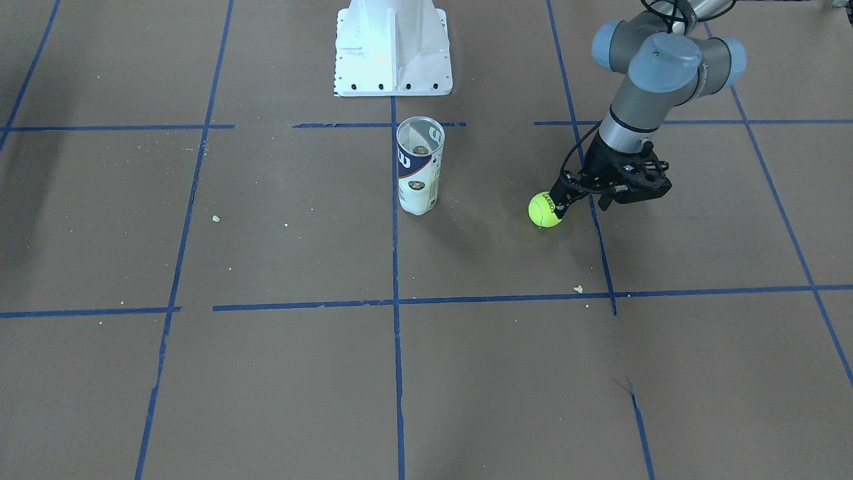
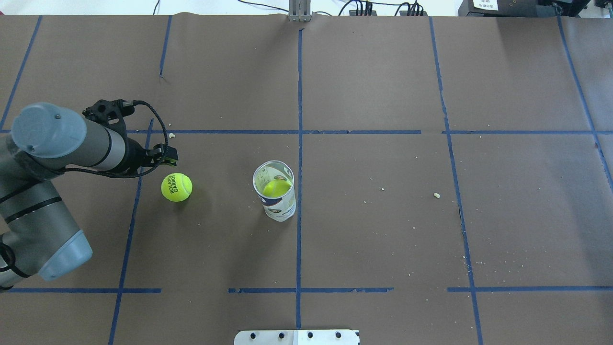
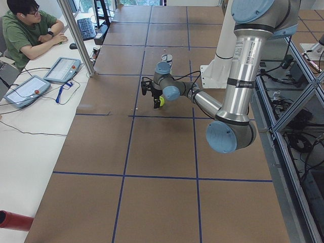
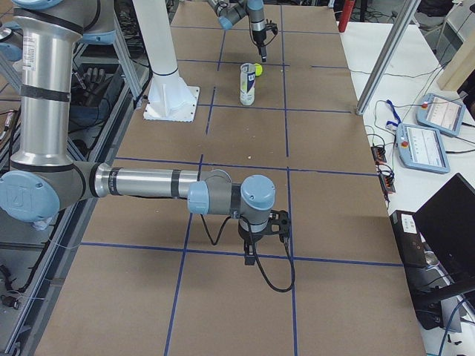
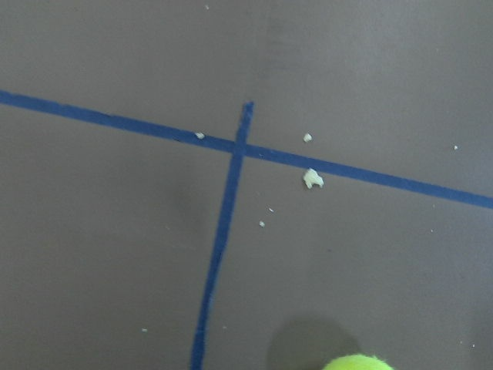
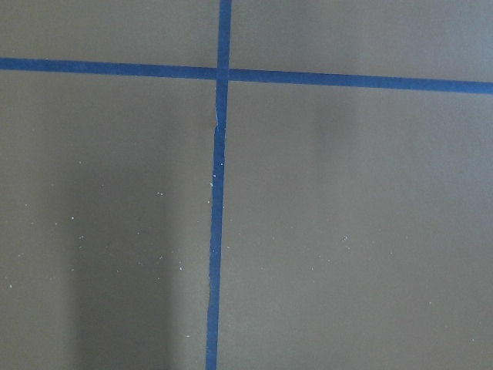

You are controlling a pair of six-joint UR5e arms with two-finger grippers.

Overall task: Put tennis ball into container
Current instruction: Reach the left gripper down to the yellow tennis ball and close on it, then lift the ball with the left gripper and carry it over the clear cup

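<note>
The tennis ball (image 2: 176, 187) lies on the brown table left of the container (image 2: 274, 191), a clear can standing upright with a navy and white label. A second yellow-green ball (image 2: 277, 188) sits inside the can. My left gripper (image 2: 165, 155) hangs just above and beside the loose ball (image 1: 545, 209), open, with nothing between its fingers. The left wrist view shows only the ball's top (image 5: 358, 362) at its bottom edge. My right gripper (image 4: 252, 256) points down at the table far from both; I cannot tell whether it is open or shut.
The white robot base (image 1: 393, 50) stands behind the can (image 1: 419, 167). Blue tape lines and small crumbs (image 2: 436, 195) mark the brown paper. An operator (image 3: 30, 30) sits at a side desk with tablets.
</note>
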